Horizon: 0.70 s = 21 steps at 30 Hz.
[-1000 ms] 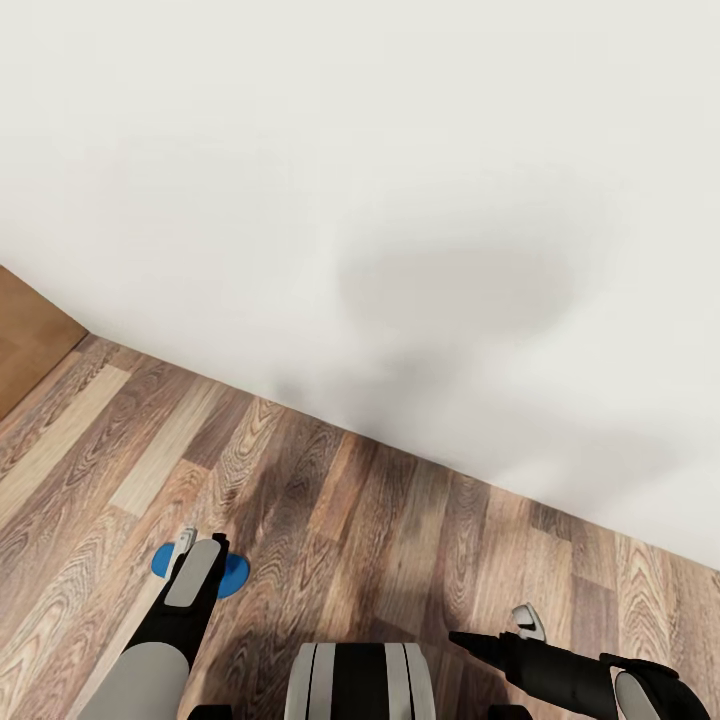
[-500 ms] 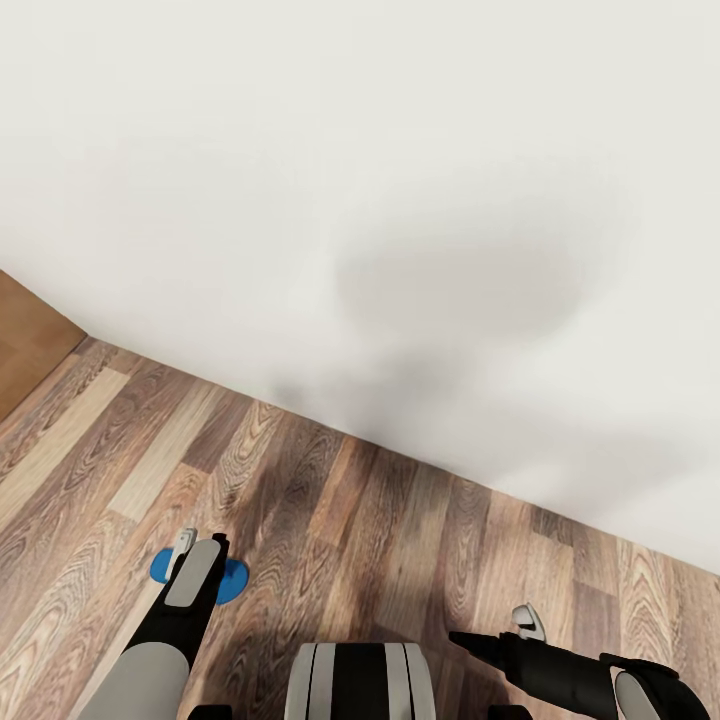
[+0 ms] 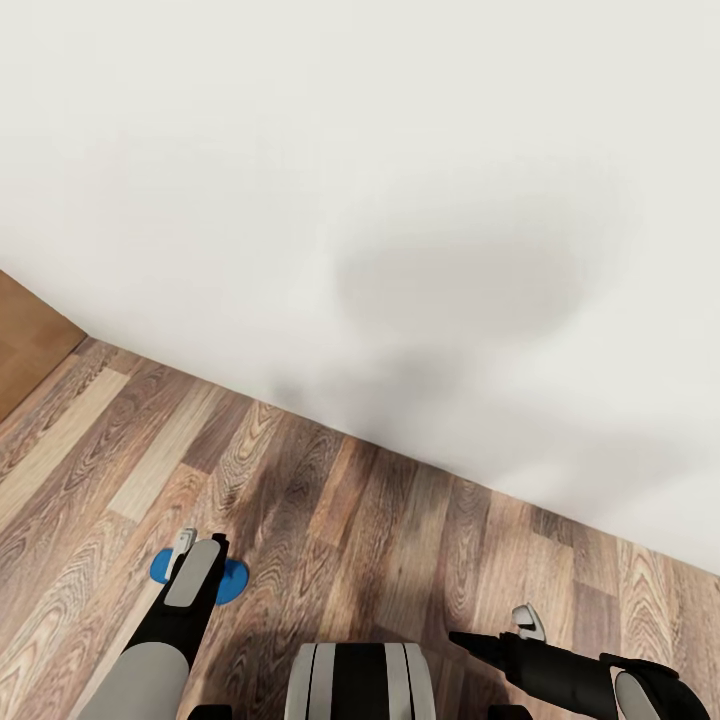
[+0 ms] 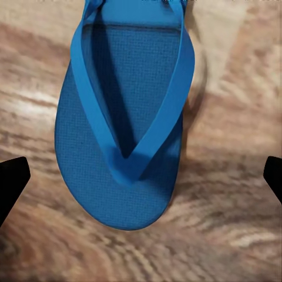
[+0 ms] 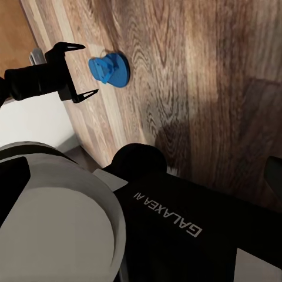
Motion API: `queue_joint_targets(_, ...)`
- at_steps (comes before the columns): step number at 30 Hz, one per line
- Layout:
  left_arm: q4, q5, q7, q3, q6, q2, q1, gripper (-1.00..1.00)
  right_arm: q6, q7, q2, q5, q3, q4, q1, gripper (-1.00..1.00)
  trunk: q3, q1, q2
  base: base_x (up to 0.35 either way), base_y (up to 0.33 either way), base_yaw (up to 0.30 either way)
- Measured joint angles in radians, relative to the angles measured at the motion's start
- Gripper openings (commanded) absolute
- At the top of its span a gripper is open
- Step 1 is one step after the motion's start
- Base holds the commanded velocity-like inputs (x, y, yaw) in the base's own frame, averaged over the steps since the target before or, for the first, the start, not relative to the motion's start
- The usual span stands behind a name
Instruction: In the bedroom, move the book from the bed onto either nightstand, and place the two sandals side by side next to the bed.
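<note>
- My left gripper [image 4: 141, 176] hung with its fingers spread wide, one tip at either side, directly over a blue sandal [image 4: 126, 117] lying flat on the wood floor [image 3: 330, 520].
- Over the last second the sandal stayed still; I had settled above it, so the descent to pick it up seemed next.
- My right gripper [image 3: 525, 620] hovered off to the far side; I couldn't tell its state.

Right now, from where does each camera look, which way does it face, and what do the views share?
Head view: high on the robot, facing down at the floor and white wall; left gripper above the sandal.
Left wrist view: facing down on the sandal, fingertips apart.
Right wrist view: facing across the robot's base toward the left gripper.
All three share the sandal.
</note>
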Motion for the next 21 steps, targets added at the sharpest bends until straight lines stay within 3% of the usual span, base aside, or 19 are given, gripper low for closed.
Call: queue_joint_targets(21, -0.001, 0.0, 0.0, 0.0, 0.0, 0.0, 0.0, 1.0, 0.0, 0.0, 0.0, 0.0, 0.0, 0.0, 0.0, 1.0, 0.0, 0.0, 0.0, 0.002, 0.0, 0.0)
